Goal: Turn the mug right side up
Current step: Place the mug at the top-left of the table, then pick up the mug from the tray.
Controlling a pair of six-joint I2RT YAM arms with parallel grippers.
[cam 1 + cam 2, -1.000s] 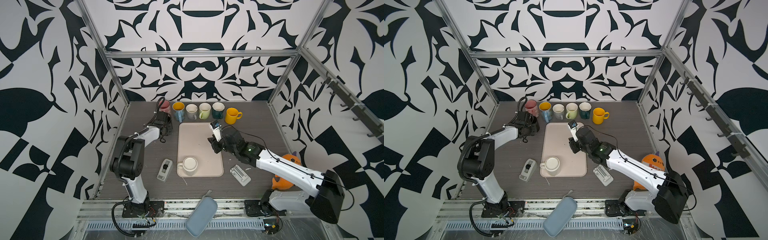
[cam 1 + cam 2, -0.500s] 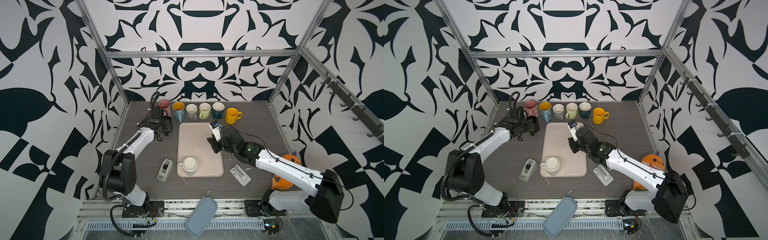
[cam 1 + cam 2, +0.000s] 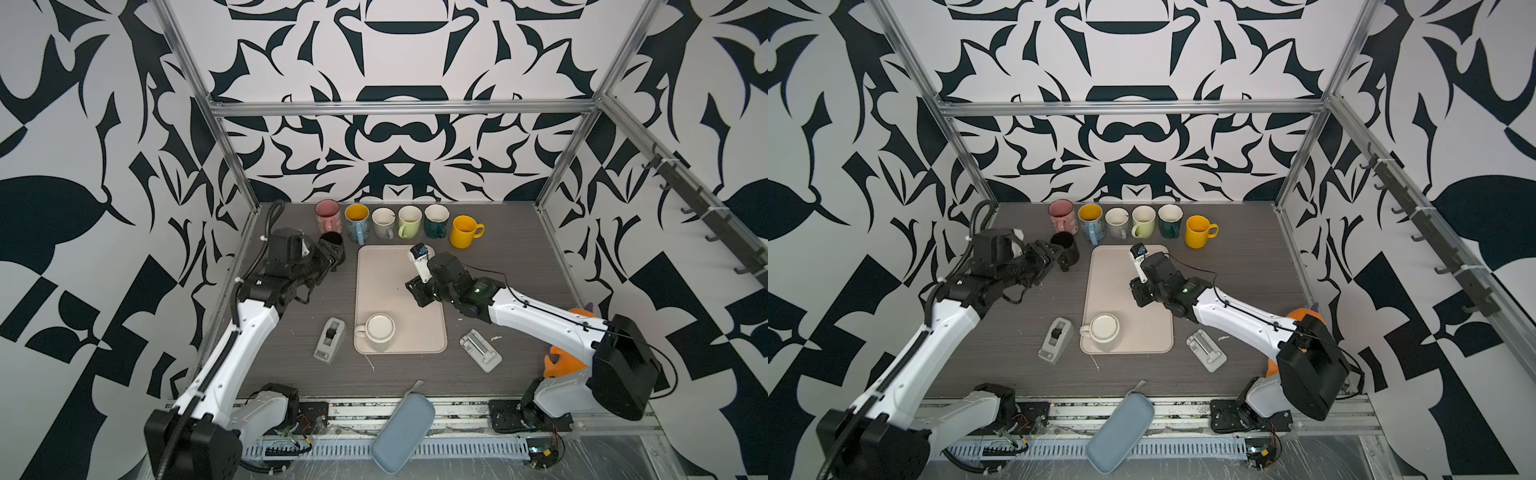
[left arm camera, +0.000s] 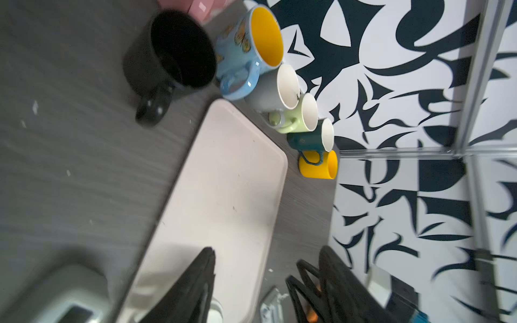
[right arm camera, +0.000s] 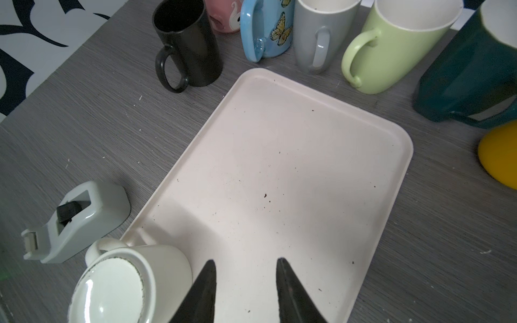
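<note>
A cream mug [image 3: 380, 331] [image 3: 1102, 330] [image 5: 120, 282] stands upside down, base up, on the front left corner of the beige tray [image 3: 386, 282] [image 5: 279, 139]. My right gripper [image 3: 417, 292] [image 3: 1138, 296] [image 5: 246, 261] hangs open over the tray's right half, behind and to the right of the mug, with nothing between its fingers. A black mug [image 3: 332, 246] [image 3: 1065, 248] [image 4: 167, 56] stands upright left of the tray's back corner. My left gripper [image 3: 326, 262] [image 3: 1045, 257] [image 4: 267, 250] is open just in front of the black mug, clear of it.
Several upright mugs line the back: pink [image 3: 327, 215], blue [image 3: 357, 222], grey [image 3: 383, 222], green [image 3: 409, 220], teal [image 3: 436, 220], yellow [image 3: 463, 230]. A tape dispenser [image 3: 330, 338] lies left of the tray, a grey plastic piece [image 3: 480, 350] right of it. A pouch [image 3: 403, 432] overhangs the front rail.
My left gripper has opened wider and drawn back from the black mug, which now stands free; the left arm has stretched out flatter. The right arm has hardly moved.
</note>
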